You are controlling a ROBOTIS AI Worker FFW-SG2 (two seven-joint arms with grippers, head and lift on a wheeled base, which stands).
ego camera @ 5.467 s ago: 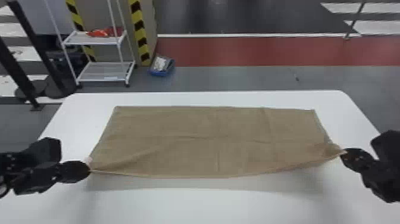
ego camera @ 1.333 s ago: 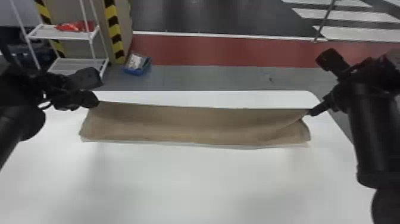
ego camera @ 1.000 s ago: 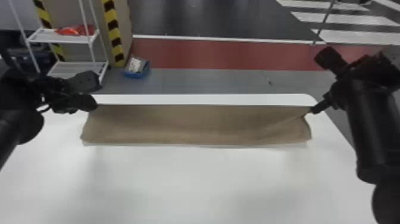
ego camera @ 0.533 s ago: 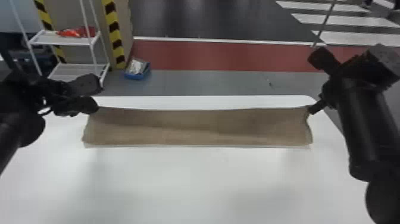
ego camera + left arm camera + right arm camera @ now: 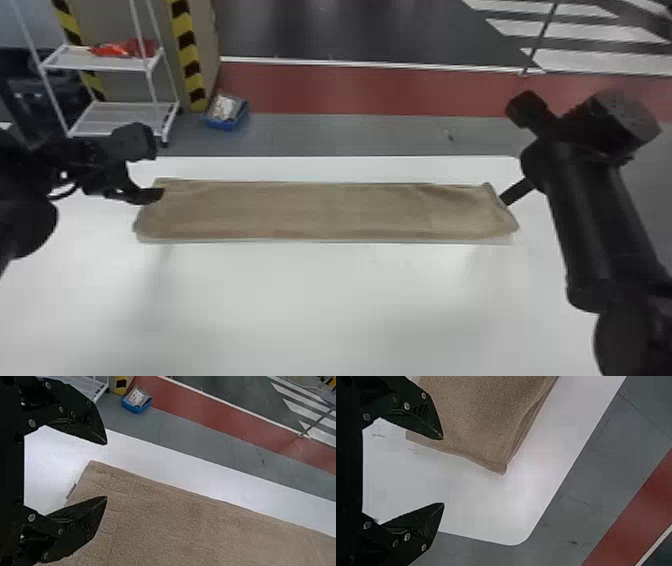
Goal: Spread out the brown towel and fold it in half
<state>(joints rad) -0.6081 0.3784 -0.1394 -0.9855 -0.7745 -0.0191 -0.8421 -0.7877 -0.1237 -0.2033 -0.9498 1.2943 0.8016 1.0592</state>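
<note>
- Blue bin (image 5: 227, 123) on the floor, holding a clear packet (image 5: 223, 107).
- Brown towel (image 5: 320, 210) lies folded in a strip across the table (image 5: 320, 300).
- Left gripper (image 5: 150, 193): fingers open, one over the towel's end.
- Right gripper (image 5: 515, 192): fingers open, one overlapping the towel's edge, the other over table.

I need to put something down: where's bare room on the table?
The widest bare patch of white table lies between the near edge of the long brown towel and the head view's bottom. A narrow strip runs between its far edge and the grey floor. Crowded: its ends, by the black left gripper and black right gripper.
</note>
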